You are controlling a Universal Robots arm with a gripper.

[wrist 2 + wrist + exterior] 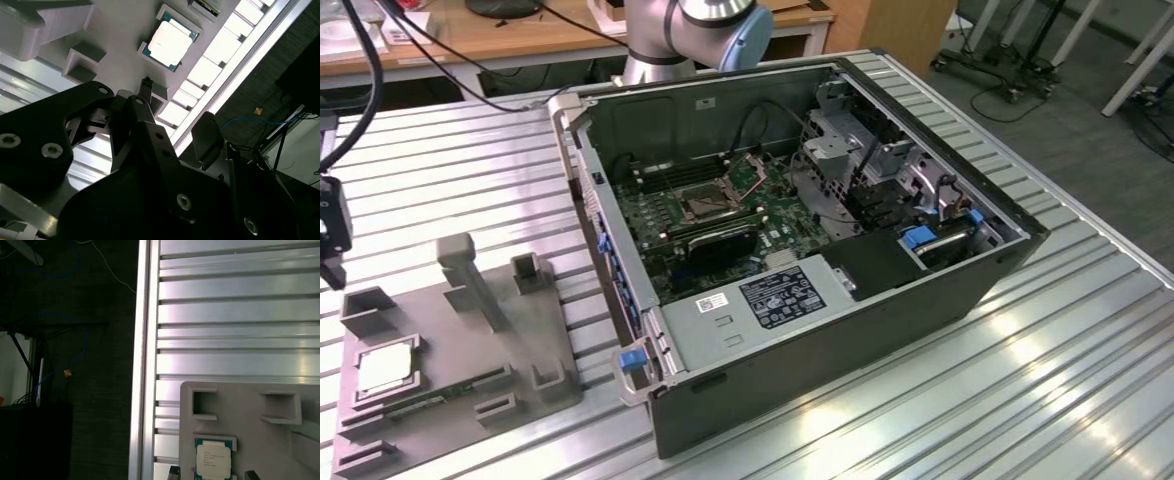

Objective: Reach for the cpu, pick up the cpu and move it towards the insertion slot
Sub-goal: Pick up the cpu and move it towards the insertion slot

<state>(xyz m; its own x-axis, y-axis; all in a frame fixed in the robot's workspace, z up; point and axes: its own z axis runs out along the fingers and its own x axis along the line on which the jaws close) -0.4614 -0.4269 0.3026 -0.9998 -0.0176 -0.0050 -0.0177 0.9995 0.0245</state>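
Note:
The cpu [384,372] is a small pale square chip. It lies flat in its pocket on the gray fixture plate [480,345] at the exterior view's left. In both wrist views the cpu [169,44] [214,460] sits bare, with nothing touching it. My gripper [328,270] hangs at the exterior view's far left edge, above the table and apart from the chip. Its fingertips [173,471] are spread and the gripper [175,102] is open and holds nothing. The insertion slot [707,205] is the square socket on the motherboard inside the open computer case [921,290].
A green memory stick [434,400] lies along the plate's near side. Gray posts [467,270] and blocks rise from the plate. The ribbed aluminium table [235,310] ends at an edge beside the plate [240,410], with dark floor beyond. The arm's base [674,35] stands behind the case.

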